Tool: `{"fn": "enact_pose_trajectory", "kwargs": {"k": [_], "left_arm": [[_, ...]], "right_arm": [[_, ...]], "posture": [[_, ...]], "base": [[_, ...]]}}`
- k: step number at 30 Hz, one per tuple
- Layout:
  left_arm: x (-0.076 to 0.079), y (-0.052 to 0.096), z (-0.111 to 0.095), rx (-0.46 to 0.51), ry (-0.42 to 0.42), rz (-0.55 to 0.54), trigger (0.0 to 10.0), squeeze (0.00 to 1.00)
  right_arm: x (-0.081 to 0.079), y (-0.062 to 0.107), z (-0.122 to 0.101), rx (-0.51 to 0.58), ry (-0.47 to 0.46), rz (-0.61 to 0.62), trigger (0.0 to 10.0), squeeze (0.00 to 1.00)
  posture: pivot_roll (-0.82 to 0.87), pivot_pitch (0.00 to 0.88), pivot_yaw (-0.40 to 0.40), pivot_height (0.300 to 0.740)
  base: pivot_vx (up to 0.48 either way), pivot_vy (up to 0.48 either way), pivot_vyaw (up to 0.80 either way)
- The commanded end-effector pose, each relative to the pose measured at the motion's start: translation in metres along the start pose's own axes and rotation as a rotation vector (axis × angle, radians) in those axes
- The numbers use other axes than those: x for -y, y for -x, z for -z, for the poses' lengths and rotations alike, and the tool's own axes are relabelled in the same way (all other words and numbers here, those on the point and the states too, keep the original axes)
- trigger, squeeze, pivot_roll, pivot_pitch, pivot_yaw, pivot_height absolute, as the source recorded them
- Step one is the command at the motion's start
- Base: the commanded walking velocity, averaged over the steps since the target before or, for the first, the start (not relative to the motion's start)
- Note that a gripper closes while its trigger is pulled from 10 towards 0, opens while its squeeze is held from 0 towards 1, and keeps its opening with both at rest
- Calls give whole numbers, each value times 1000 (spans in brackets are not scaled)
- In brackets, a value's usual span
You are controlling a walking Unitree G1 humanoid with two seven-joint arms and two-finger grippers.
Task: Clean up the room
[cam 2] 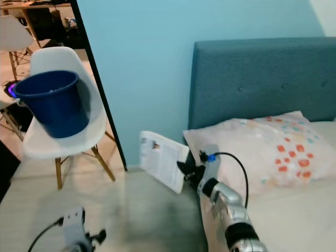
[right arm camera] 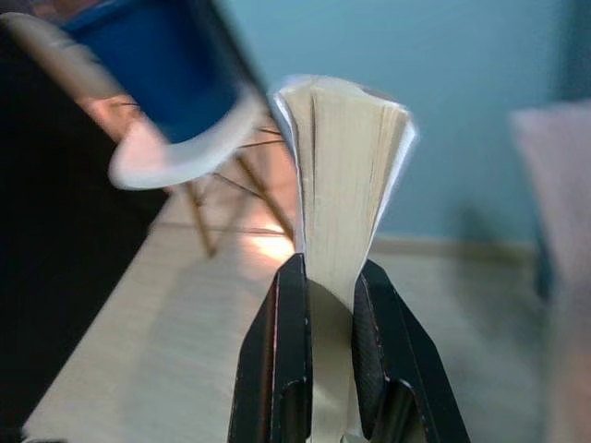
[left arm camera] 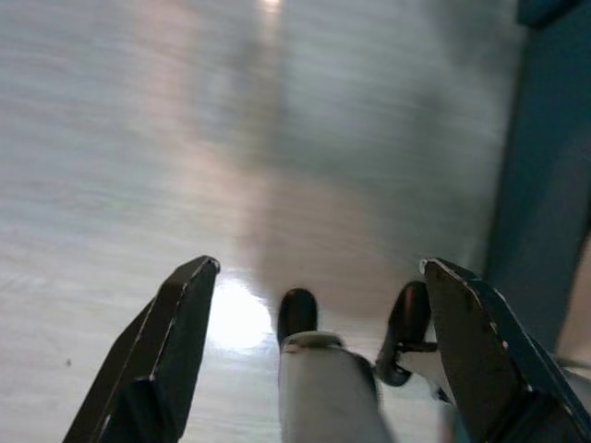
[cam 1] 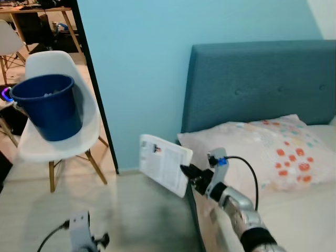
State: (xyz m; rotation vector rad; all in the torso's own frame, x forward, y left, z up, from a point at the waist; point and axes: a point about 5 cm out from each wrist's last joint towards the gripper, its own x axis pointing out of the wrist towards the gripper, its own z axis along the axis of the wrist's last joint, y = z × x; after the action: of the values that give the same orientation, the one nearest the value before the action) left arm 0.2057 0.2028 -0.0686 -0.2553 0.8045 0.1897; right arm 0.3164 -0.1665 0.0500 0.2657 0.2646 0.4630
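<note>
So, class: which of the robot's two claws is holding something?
The right claw, shut on a booklet beside the bed. The left claw hangs open over the floor.

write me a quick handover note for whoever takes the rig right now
Right gripper: shut on a booklet, held in the air beside the bed.
Left gripper: open, holding nothing, well above the floor.
Blue bucket sits on the white chair, to the robot's left.
Done: booklet picked up.
Left: the booklet is not yet put down anywhere; the bucket looks the likely spot, though that is a guess.
</note>
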Motion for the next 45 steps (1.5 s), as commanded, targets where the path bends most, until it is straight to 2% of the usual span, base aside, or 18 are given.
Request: {"fn": "enact_pose_trajectory", "kwargs": {"k": [1, 2, 4, 5, 7, 11, 19, 22, 24, 27, 33, 39, 45], "left_arm": [[3, 0, 3, -16, -21, 9, 10000, 0], [3, 0, 3, -16, -21, 9, 10000, 0], [8, -1, 1, -8, -47, 33, 10000, 0], [8, -1, 1, -8, -47, 33, 10000, 0], [14, -2, -3, 9, -72, 64, 10000, 0], [21, -3, -9, 32, -94, 93, 10000, 0], [27, -5, -15, 56, -122, 109, 10000, 0], [28, -5, -16, 61, -127, 113, 10000, 0], [29, -6, -21, 80, -138, 117, 10000, 0], [28, -6, -24, 89, -131, 113, 10000, 0], [28, -6, -26, 99, -143, 96, 10000, 0], [28, -7, -27, 104, -133, 87, 10000, 0], [29, -7, -30, 116, -138, 90, 10000, 0]], "right_arm": [[12, 7, 0, 12, -30, 76, 10000, 0], [12, 7, 0, 12, -30, 76, 10000, 0], [31, 16, -1, 52, -119, 218, 10000, 0], [31, 16, -1, 52, -119, 218, 10000, 0], [46, 27, -3, 106, -228, 318, 10000, 0], [53, 35, 0, 128, -282, 350, 10000, 0], [50, 40, 15, 85, -365, 317, 10000, 0], [48, 40, 17, 79, -383, 298, 10000, 0], [43, 40, 19, 87, -427, 228, 10000, 0], [39, 39, 19, 77, -428, 170, 10000, 0], [23, 38, 23, 1, -433, 9, 10000, 0], [21, 43, 40, -150, -384, 2, 10000, 0], [26, 47, 46, -195, -390, 46, 10000, 0]], "posture": [[-53, 45, -7, 740], [-53, 45, -7, 740], [-53, 47, -7, 740], [-53, 47, -7, 740], [-57, 50, -7, 740], [-62, 52, -8, 740], [-70, 55, -4, 740], [-69, 56, -5, 740], [-69, 58, -7, 740], [-70, 58, -8, 740], [-74, 52, -12, 740], [-75, 44, -17, 740], [-80, 39, -20, 735]], "base": [[0, 0, -788], [0, 0, -788], [0, 0, -788], [0, 0, -788], [0, 0, -784], [0, 0, -788], [0, 0, -756], [0, 0, 0], [0, 0, 0], [0, 0, 0], [0, -480, 0], [0, 0, 0], [0, 0, 0]]}}
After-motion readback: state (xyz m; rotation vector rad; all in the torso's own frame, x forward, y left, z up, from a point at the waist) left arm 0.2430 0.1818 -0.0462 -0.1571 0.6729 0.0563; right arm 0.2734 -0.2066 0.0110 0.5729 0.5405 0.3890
